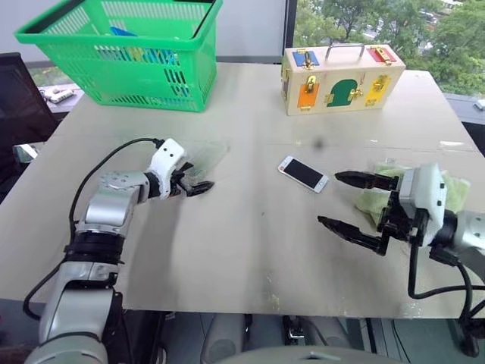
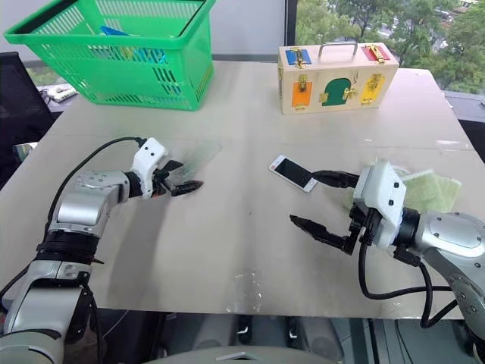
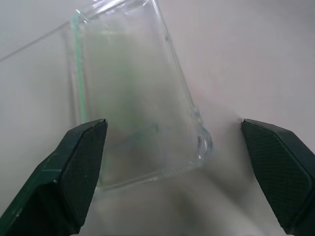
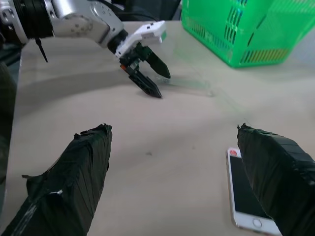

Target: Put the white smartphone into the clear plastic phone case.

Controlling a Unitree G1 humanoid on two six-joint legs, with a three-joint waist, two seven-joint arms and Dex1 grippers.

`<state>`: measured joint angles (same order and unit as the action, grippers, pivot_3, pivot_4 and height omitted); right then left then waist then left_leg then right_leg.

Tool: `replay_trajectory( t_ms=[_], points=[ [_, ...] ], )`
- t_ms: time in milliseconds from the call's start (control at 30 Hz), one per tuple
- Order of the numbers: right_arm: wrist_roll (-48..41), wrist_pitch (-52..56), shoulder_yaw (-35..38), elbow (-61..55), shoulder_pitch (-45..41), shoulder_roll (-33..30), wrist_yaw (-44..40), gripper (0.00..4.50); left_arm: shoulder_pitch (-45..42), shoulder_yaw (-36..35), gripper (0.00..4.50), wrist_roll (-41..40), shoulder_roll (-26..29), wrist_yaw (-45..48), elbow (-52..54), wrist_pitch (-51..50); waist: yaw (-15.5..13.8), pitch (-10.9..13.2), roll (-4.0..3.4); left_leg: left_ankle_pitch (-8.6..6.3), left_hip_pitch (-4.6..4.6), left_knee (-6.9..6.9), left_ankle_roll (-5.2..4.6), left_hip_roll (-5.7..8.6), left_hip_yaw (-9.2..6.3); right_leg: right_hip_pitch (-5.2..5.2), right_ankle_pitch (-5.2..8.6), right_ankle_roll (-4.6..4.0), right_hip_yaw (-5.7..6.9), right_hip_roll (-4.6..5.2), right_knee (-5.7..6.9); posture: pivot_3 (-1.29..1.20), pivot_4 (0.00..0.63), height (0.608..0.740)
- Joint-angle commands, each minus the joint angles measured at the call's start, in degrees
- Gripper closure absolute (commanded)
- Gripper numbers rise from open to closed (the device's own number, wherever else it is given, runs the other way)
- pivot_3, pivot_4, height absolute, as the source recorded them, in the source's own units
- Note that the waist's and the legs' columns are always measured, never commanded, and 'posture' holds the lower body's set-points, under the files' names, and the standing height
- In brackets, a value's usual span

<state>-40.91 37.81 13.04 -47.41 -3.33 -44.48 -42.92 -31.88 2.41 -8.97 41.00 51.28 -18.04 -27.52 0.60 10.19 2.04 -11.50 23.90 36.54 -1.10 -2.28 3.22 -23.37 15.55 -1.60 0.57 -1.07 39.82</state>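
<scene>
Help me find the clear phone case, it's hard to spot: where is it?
The clear plastic phone case lies flat on the table's left side, just beyond the open left gripper, left of the white smartphone.

One tabletop (image 1: 250, 250). One phone (image 1: 303, 174), white, lying flat. One clear case (image 3: 138, 98). One green basket (image 1: 129, 53), with a few coloured items inside, too hidden to count. One wooden box (image 1: 342, 80) with a handle and coloured latched doors. One pale green cloth (image 2: 428, 191). Two grippers, left (image 1: 195, 183) and right (image 1: 345, 201), each with two black fingers (image 4: 74, 187).
</scene>
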Motion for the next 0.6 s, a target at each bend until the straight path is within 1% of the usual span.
replay_trajectory(
  t_ms=[33, 67, 100, 133, 167, 200, 233, 300, 333, 433, 500, 533, 600],
  points=[
    [1.0, -1.6, -0.6, -1.2, 0.0, -0.1, 1.4, 0.0, 0.9, 1.6, 1.14, 0.3, 0.7, 1.1, 5.3, -4.0, 0.1, 0.0, 0.0, 0.0, 0.0, 0.0, 0.0, -0.01, 0.0, 0.0, 0.0, 0.0, 0.0, 0.0, 0.01, 0.0, 0.15, 0.74],
    [1.3, -1.7, -0.9, -1.2, 0.1, -0.1, 1.6, 0.0, 1.2, 1.6, 1.51, -0.1, 0.6, 0.8, 6.8, -6.1, 0.1, 0.0, 0.0, 0.0, -0.03, 0.0, 0.0, -0.01, 0.0, 0.0, 0.0, 0.0, 0.0, 0.0, 0.02, 0.0, 0.15, 0.74],
    [1.7, -1.8, -1.3, -1.2, 0.2, -0.2, 1.9, 0.0, 1.4, 1.5, 2.02, -0.7, 0.4, 0.2, 8.4, -9.3, 0.1, 0.0, 0.0, 0.0, -0.04, 0.0, 0.0, -0.01, 0.0, 0.0, 0.0, 0.0, 0.0, 0.0, 0.04, 0.0, 0.15, 0.74],
    [2.0, -1.9, -1.6, -1.1, 0.4, -0.2, 2.0, 0.0, 1.4, 1.3, 2.32, -1.2, 0.1, -0.5, 9.8, -12.6, 0.1, 0.0, 0.0, 0.0, -0.04, 0.0, 0.01, -0.01, -0.01, 0.0, 0.0, 0.0, 0.0, 0.0, 0.04, 0.0, 0.15, 0.74],
    [2.3, -1.9, -2.0, -1.0, 0.5, -0.2, 2.1, 0.0, 1.3, 1.0, 2.86, -1.9, -0.2, -1.6, 11.3, -16.9, 0.1, 0.0, 0.01, 0.0, -0.04, 0.0, 0.01, -0.01, -0.01, 0.0, 0.0, 0.0, 0.01, -0.01, 0.05, 0.0, 0.15, 0.74],
    [2.7, -2.0, -2.3, -0.9, 0.5, -0.2, 2.2, 0.0, 1.2, 0.4, 3.01, -2.9, -0.8, -2.7, 13.1, -21.4, 0.1, 0.0, 0.01, 0.0, -0.04, 0.0, 0.01, -0.01, -0.01, 0.0, 0.0, 0.0, 0.0, -0.01, 0.05, 0.0, 0.15, 0.74],
    [3.0, -2.0, -2.6, -0.9, 0.5, -0.1, 2.3, 0.0, 1.2, 0.0, 3.33, -3.5, -1.1, -3.5, 14.3, -24.4, 0.1, 0.0, 0.01, 0.0, -0.04, 0.0, 0.01, -0.01, -0.01, 0.0, 0.0, 0.0, 0.0, 0.0, 0.05, 0.0, 0.15, 0.74],
    [3.4, -2.1, -3.1, -0.6, 0.6, -0.1, 2.5, 0.0, 0.0, -2.9, 4.28, -6.0, -3.7, -7.0, 17.5, -33.7, 0.1, 0.0, 0.01, 0.0, -0.03, 0.01, 0.01, -0.01, 0.0, 0.0, 0.0, 0.0, 0.0, 0.0, 0.04, 0.0, 0.15, 0.74],
    [3.7, -2.2, -3.4, -0.5, 0.7, -0.2, 2.5, 0.0, -0.7, -4.3, 4.45, -6.9, -4.9, -8.6, 19.1, -37.7, 0.1, 0.0, 0.01, 0.0, -0.03, 0.01, 0.0, 0.0, 0.0, 0.0, 0.0, 0.0, 0.0, 0.0, 0.03, 0.0, 0.15, 0.74],
    [4.3, -2.4, -3.8, -0.2, 0.9, -0.2, 2.4, 0.0, -4.5, -9.7, 4.45, -9.2, -10.4, -14.2, 23.2, -50.0, -0.2, 0.0, 0.02, 0.0, 0.03, 0.08, 0.01, 0.02, -0.06, 0.0, 0.0, 0.01, 0.03, 0.0, 0.04, 0.0, 0.15, 0.74],
    [4.5, -2.5, -3.8, -0.1, 1.0, -0.1, 2.3, 0.0, -8.4, -14.4, 4.45, -8.8, -15.6, -18.8, 24.9, -58.6, -0.3, 0.0, 0.03, 0.0, 0.14, 0.24, 0.0, 0.02, -0.2, 0.0, 0.0, 0.01, 0.15, -0.01, 0.05, 0.0, 0.15, 0.74],
    [4.6, -2.5, -3.9, 0.0, 1.0, -0.1, 2.3, 0.0, -10.1, -15.7, 4.45, -9.0, -17.7, -20.7, 26.1, -62.0, -0.3, 0.0, 0.04, 0.0, 0.22, 0.32, 0.0, 0.03, -0.28, 0.0, 0.0, 0.02, 0.21, -0.02, 0.06, 0.0, 0.15, 0.74],
    [4.8, -2.6, -3.9, 0.2, 1.1, -0.1, 2.3, 0.0, -11.5, -15.4, 4.45, -10.4, -19.7, -23.1, 29.0, -64.8, -0.2, 0.0, 0.04, 0.0, 0.41, 0.54, 0.0, 0.03, -0.47, -0.01, -0.03, 0.07, 0.37, -0.05, 0.08, 0.0, 0.15, 0.74]
  ],
)
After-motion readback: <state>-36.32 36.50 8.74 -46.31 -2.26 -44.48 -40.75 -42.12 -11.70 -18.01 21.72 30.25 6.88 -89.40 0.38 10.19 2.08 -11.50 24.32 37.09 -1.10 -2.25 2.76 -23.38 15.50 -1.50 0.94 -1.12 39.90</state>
